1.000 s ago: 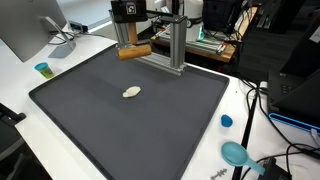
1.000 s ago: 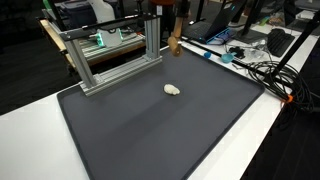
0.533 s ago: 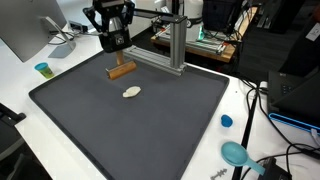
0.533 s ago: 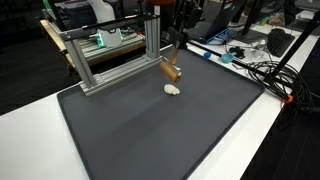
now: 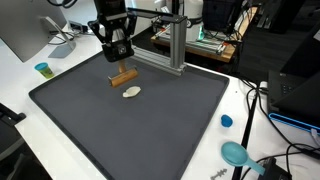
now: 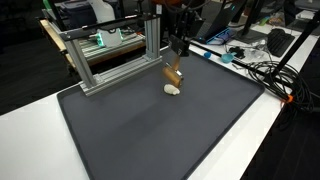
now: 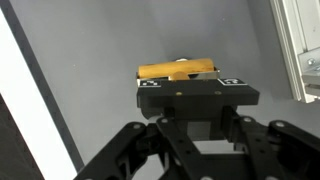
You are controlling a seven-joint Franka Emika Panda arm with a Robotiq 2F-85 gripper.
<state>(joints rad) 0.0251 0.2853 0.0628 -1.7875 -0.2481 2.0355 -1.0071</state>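
Note:
My gripper (image 5: 119,62) hangs over the far side of the black mat (image 5: 140,135) and is shut on a tan wooden roller (image 5: 123,77), which sits crosswise below the fingers. A small white lump (image 5: 132,92) lies on the mat just in front of the roller. Both exterior views show this: the gripper (image 6: 177,58), the roller (image 6: 173,75) and the white lump (image 6: 173,89) right under it. In the wrist view the roller (image 7: 178,70) juts out past the gripper (image 7: 190,84), and a sliver of the white lump (image 7: 182,61) peeks over it.
An aluminium frame (image 5: 172,45) stands at the mat's far edge, close behind the gripper. On the white table are a blue cup (image 5: 43,69), a blue cap (image 5: 226,121), a teal scoop (image 5: 236,153) and cables (image 6: 255,65). A monitor (image 5: 25,30) stands at one corner.
The gripper has carried the roller down from beside the frame's top and forward, so it now hangs well above the mat next to the white lump.

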